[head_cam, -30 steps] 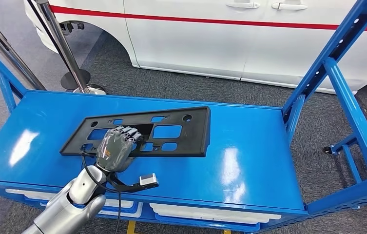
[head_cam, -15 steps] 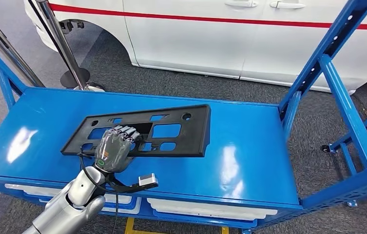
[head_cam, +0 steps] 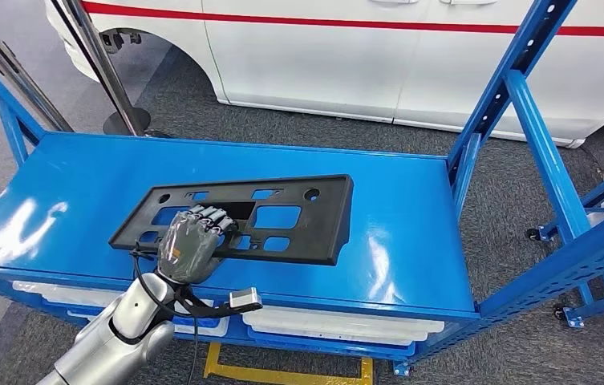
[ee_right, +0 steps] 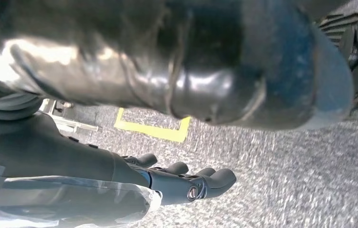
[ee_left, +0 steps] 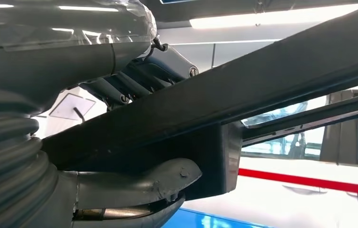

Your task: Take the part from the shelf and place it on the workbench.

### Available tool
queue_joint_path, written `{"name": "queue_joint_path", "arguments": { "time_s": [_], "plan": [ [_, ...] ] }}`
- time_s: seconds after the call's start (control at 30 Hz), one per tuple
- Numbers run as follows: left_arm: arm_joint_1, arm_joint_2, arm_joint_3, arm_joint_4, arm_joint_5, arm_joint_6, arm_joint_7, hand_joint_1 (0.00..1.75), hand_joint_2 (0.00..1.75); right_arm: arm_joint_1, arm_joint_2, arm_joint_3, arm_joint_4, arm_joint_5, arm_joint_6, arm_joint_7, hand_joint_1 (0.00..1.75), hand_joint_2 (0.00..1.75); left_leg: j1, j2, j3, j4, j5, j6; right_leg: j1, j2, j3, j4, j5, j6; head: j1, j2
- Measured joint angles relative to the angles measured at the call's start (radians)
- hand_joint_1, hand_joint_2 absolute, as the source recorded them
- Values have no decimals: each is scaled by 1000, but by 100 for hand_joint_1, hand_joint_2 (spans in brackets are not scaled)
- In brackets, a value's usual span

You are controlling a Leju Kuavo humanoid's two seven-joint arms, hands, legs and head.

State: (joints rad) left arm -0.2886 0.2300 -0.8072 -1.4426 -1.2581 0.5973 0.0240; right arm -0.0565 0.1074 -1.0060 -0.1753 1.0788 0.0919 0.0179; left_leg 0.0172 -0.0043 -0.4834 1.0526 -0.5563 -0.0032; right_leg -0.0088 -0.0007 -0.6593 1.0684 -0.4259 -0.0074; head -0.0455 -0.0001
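The left robot hand (head_cam: 190, 249) is seen reaching up from the lower edge of the head view, its silver forearm angled toward the middle of the blue bench (head_cam: 411, 241). The near long edge of the black part (head_cam: 298, 220) is gripped by it: in the left wrist view the thick grey thumb (ee_left: 167, 178) is pressed under the part's (ee_left: 224, 102) rim while the darker fingers (ee_left: 134, 80) are folded over the top. The part is held low over the bench top, roughly level; whether its far edge touches the surface cannot be told.

The part is shown as a flat, matte black plastic panel, long and rectangular, pierced by several rectangular cut-outs and small round holes. The bench top is glossy painted metal, with bright glare patches caught on it.

The right robot hand (ee_right: 177, 183) is seen hanging over speckled grey carpet, nothing in it, its dark fingers only loosely curved and spread apart.

Blue perforated uprights (head_cam: 515, 88) are seen rising at the bench's right end. Beyond the bench, a white car (head_cam: 362, 60) with a red stripe is parked, and chrome barrier posts (head_cam: 94, 56) are stood at the far left. White bins (head_cam: 338, 325) are tucked under the bench.
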Motion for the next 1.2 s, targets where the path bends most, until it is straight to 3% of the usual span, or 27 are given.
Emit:
{"name": "queue_joint_path", "arguments": {
  "time_s": [0.1, 0.13, 0.17, 0.2, 0.27, 0.3, 0.33, 0.37, 0.43, 0.5, 0.53, 0.6, 0.67, 0.77, 0.8, 0.83, 0.9, 0.93, 0.97, 1.03, 1.07, 1.13, 1.17, 1.2],
  "plan": [
    [-2, 0, 0, -2, 0, 0, 0, 175, 175, 1, 0, 0, 0, 0, 0, 0, 0, 0, -4, -1, -4, -28, 14, 11, 0, 1, -5, -9, 23, 19, 0, 0],
    [-3, 0, 0, -2, 0, -1, 0, 175, 175, 1, 0, 0, 0, 0, 0, 0, 0, 0, -2, 1, -10, -32, 24, 17, -1, 1, -10, -7, 16, 24, 1, 0],
    [-5, 0, 0, -3, 0, -1, 0, 175, 175, 2, 0, -1, 0, 0, 1, 0, 0, 0, 1, 4, -19, -36, 37, 25, -2, 2, -17, 8, -9, 29, 1, 0],
    [-6, 1, 0, -3, 0, -2, -1, 175, 175, 2, -1, -1, 0, 0, 2, 0, 0, 0, 3, 6, -29, -39, 49, 32, -3, 2, -27, 42, -52, 32, 1, 0],
    [-8, 1, 0, -3, 0, -3, -1, 175, 175, 1, -1, -1, 0, 0, 6, 0, 0, 0, 2, 7, -57, -36, 71, 39, -4, 1, -52, 154, -147, 38, 1, 0],
    [-7, 1, 0, -3, 1, -3, -1, 175, 175, 1, -1, -1, 1, 0, 9, 0, 0, 0, 2, 7, -72, -34, 81, 40, -5, 1, -58, 208, -170, 41, 1, 0],
    [-7, 2, 0, -3, 1, -4, -1, 175, 175, 1, -1, -1, 1, 0, 11, 0, 0, 0, 1, 7, -87, -32, 91, 39, -5, 1, -55, 240, -168, 43, 1, 0],
    [-7, 2, 0, -3, 1, -4, -1, 175, 175, 0, -1, -1, 1, 0, 14, 0, 0, 0, 1, 8, -102, -29, 99, 38, -5, 1, -37, 241, -146, 43, 1, 0],
    [-8, 3, 0, -3, 2, -7, -1, 175, 175, -2, -1, -1, 1, 0, 17, 0, 0, 0, 1, 7, -126, -22, 114, 33, -5, 3, 45, 149, -95, 37, 1, 0],
    [-9, 4, -1, -5, 1, -11, 0, 175, 175, -4, -4, -1, 1, -1, 22, 0, 0, 0, -1, 7, -141, -18, 129, 23, 1, 5, 138, 12, -96, 23, 1, 0],
    [-11, 5, -2, -6, 1, -13, 0, 175, 175, -5, -6, -1, 1, -2, 26, 0, 0, 0, -1, 8, -145, -19, 137, 17, 4, 7, 163, -32, -106, 17, 1, 0],
    [-13, 8, -3, -7, 0, -15, 1, 175, 175, -6, -7, -2, 1, -5, 35, -1, 0, 0, -1, 7, -148, -26, 156, 3, 7, 6, 166, -59, -103, 8, 1, 0],
    [-13, 14, -5, -9, -4, -18, 2, 175, 175, -8, -6, -5, 2, -12, 49, -4, 0, 0, 0, 5, -161, -12, 132, -7, 2, 0, 151, -69, -78, -8, 0, 0],
    [-13, 28, -7, -15, -20, -29, 3, 175, 175, -9, -7, -10, 3, -23, 74, -12, 0, 0, 3, 4, -197, 127, -8, -15, 0, -7, 113, -72, -43, -24, -1, 0],
    [-11, 32, -8, -16, -27, -33, 3, 175, 175, -9, -7, -12, 3, -25, 81, -14, 0, 0, 3, 4, -204, 187, -38, -17, 1, -8, 97, -69, -32, -25, -1, 0],
    [-10, 36, -9, -18, -34, -39, 4, 175, 175, -8, -7, -14, 3, -28, 87, -15, 0, 0, 4, 5, -202, 229, -41, -20, 1, -9, 80, -65, -22, -25, -1, 0],
    [-9, 45, -13, -24, -45, -50, 7, 175, 175, -8, -7, -18, 3, -31, 97, -18, 0, 0, 4, 5, -163, 232, 12, -22, 1, -9, 42, -50, -3, -21, -1, 0],
    [-10, 48, -15, -27, -49, -55, 8, 175, 175, -8, -6, -20, 3, -33, 100, -19, 0, 0, 4, 5, -123, 188, 41, -22, 0, -9, 23, -41, 4, -17, -1, 0],
    [-11, 51, -17, -31, -52, -60, 9, 175, 175, -8, -6, -21, 3, -34, 103, -20, 0, 0, 3, 5, -74, 124, 48, -21, 0, -9, 7, -31, 11, -13, -1, 0],
    [-13, 54, -22, -39, -56, -65, 10, 175, 175, -8, -6, -25, 3, -35, 104, -20, 0, 0, -1, 3, 2, 1, 22, -13, 3, -9, -12, -18, 25, -2, -1, 0],
    [-14, 55, -25, -43, -57, -67, 11, 175, 175, -7, -7, -26, 3, -36, 104, -21, 0, 0, -5, 2, 17, -30, 6, -8, 4, -9, -16, -17, 34, 4, 0, 0],
    [-15, 58, -29, -47, -58, -70, 12, 175, 175, -5, -7, -28, 3, -37, 104, -21, 0, 0, -4, 4, 6, -42, 16, 7, 4, -8, -22, -22, 52, 15, 0, 0],
    [-16, 59, -32, -48, -59, -71, 12, 175, 175, -3, -7, -30, 3, -37, 103, -21, 0, 0, -3, 7, -3, -43, 28, 14, 2, -7, -29, -17, 40, 21, 0, 0],
    [-16, 60, -34, -50, -59, -72, 12, 175, 175, -2, -7, -31, 4, -38, 102, -20, 0, 0, -1, 10, -15, -45, 40, 22, 1, -5, -39, 6, 6, 26, 0, 0]
  ]
}}
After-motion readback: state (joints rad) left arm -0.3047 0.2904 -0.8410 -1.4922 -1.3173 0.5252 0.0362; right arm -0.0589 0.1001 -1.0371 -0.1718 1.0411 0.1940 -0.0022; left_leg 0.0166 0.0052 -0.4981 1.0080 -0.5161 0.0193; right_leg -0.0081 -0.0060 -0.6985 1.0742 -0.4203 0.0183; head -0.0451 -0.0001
